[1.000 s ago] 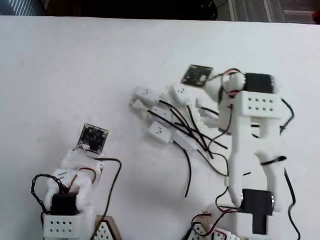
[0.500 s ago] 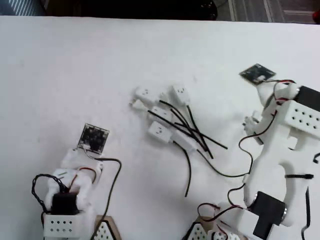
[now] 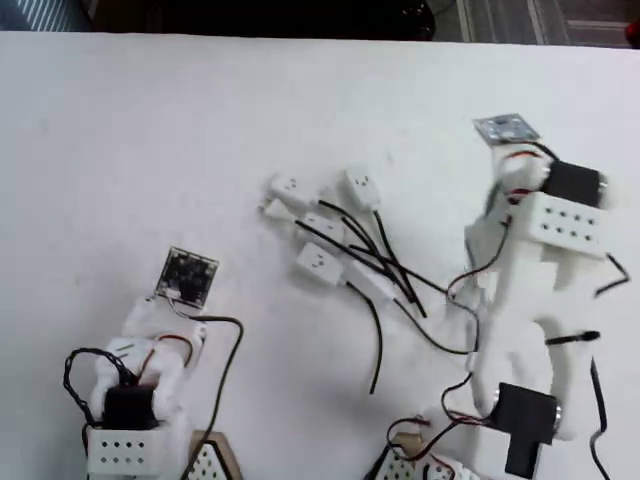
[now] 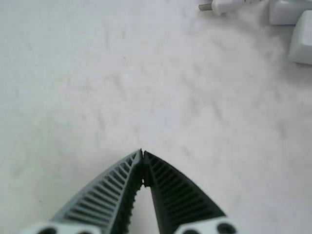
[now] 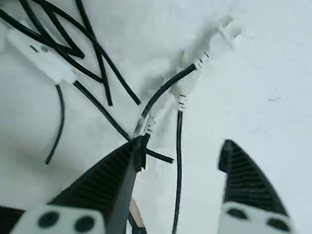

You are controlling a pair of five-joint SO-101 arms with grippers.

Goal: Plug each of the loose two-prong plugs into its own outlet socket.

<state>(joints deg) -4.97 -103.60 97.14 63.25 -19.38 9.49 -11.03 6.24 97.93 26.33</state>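
Note:
Several white outlet sockets (image 3: 318,262) and two-prong plugs (image 3: 272,208) lie tangled with black cables (image 3: 380,262) at the table's middle. My left arm (image 3: 140,370) sits at the near left. Its gripper (image 4: 142,155) is shut on nothing over bare table, with a plug (image 4: 219,6) and sockets (image 4: 287,10) farther off. My right arm (image 3: 540,220) stands to the right of the cluster. Its gripper (image 5: 183,156) is open above black cables (image 5: 161,95), with a few white plugs (image 5: 225,35) lying beyond it and a long white block (image 5: 34,51) off to the side.
The white table (image 3: 150,120) runs wide to the left and back of the cluster. The arms' bases and red and black wiring (image 3: 430,440) crowd the near edge. A dark strip (image 3: 300,15) borders the table's far edge.
The right arm left the cluster's right side, swung far to the right, then came partway back. A black cable now trails from the cluster towards it. The left arm kept still.

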